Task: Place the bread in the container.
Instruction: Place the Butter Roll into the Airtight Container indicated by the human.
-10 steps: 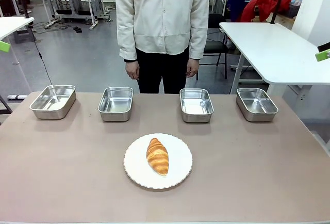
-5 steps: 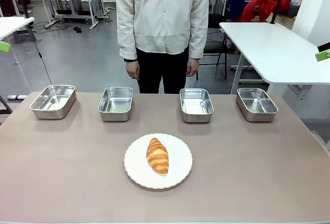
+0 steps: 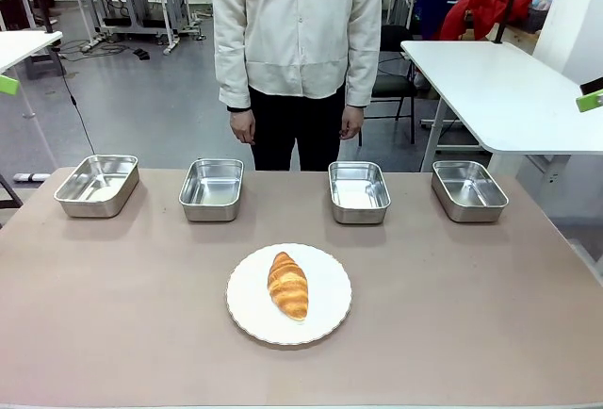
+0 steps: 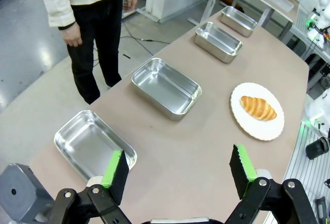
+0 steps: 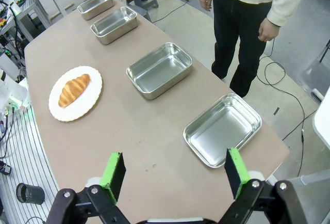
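The bread (image 3: 288, 285) lies on the white plate (image 3: 330, 319), with four steel pans (image 3: 211, 189) beyond the plate. Left gripper (image 4: 178, 168) and right gripper (image 5: 174, 175) both gape, empty. A hard squeeze may perhaps crush the crust, or it slips.

front camera faces person (image 3: 298, 41) across table (image 3: 113, 315); high wrist cameras at opposite ends share the bread (image 4: 258, 108).

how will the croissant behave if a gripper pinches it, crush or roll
The croissant looks puffy, so it is probably light and may crush under a hard pinch. Its glossy crust could be slippery. Lying flat on the white plate, it seems unlikely to roll.
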Robot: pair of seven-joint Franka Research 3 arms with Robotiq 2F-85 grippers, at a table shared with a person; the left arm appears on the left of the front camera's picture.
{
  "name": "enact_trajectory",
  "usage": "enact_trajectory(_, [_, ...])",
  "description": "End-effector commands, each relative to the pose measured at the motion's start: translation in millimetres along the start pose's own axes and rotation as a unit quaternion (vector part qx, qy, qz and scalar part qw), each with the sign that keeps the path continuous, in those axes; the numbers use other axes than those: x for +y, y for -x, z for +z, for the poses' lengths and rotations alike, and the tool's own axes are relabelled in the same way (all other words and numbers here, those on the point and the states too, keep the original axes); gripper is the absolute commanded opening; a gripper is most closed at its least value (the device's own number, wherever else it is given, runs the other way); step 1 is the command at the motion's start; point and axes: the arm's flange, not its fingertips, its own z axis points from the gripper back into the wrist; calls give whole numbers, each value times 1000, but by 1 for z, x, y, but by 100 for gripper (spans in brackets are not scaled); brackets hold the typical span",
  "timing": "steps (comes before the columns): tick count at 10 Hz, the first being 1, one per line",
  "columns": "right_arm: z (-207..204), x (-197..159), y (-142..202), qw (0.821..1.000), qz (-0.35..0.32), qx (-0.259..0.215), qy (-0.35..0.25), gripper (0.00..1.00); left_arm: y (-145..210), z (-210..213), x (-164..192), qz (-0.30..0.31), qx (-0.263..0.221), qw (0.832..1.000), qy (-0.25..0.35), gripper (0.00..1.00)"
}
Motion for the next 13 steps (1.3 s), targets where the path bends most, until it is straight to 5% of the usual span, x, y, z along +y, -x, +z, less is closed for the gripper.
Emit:
enact_trajectory(1, [0, 0, -2, 1000, 3, -7, 0, 100, -1, 1, 0, -2, -3, 1000, 1, 100])
enact_trajectory(13, [0, 0, -2, 1000, 3, -7, 0, 100, -1, 1, 0, -2, -3, 1000, 1, 100])
